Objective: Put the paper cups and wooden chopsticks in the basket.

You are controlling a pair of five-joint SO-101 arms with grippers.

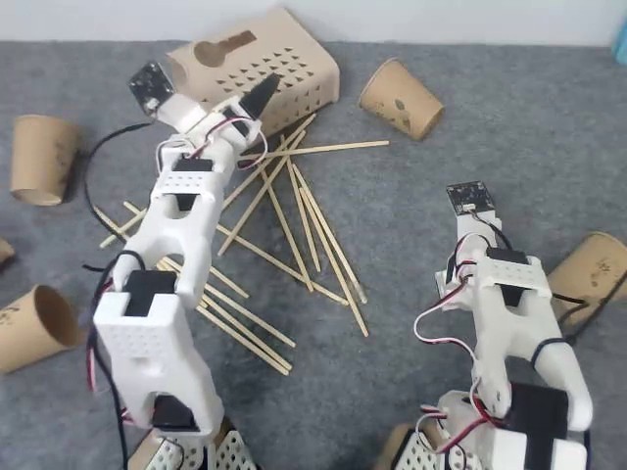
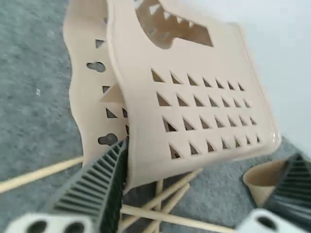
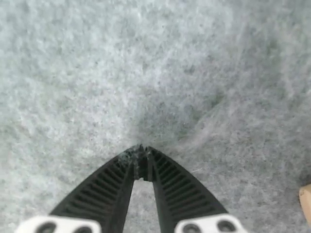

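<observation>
The left claw (image 2: 209, 154) stood wide open against the basket (image 1: 257, 67), which lay tipped on its side. The basket's perforated wall sat between the two fingers, its rim close by one finger (image 2: 99, 187); whether they touched I could not tell. Just behind that claw, toward its arm, the wooden chopsticks (image 1: 286, 211) lay scattered and crossed on the grey carpet (image 1: 441, 157), a few ends reaching the basket's lower edge. A paper cup (image 1: 400, 98) lay on its side past the claw's other finger, apart from the basket. It bore small dark print, too small to read. A second cup (image 1: 39, 157) and a third cup (image 1: 34, 323) lay well off to the side of that arm. The right claw (image 3: 141, 156) was closed, tips meeting over the carpet, with a fourth cup (image 1: 593, 269) behind it, beside its arm.
</observation>
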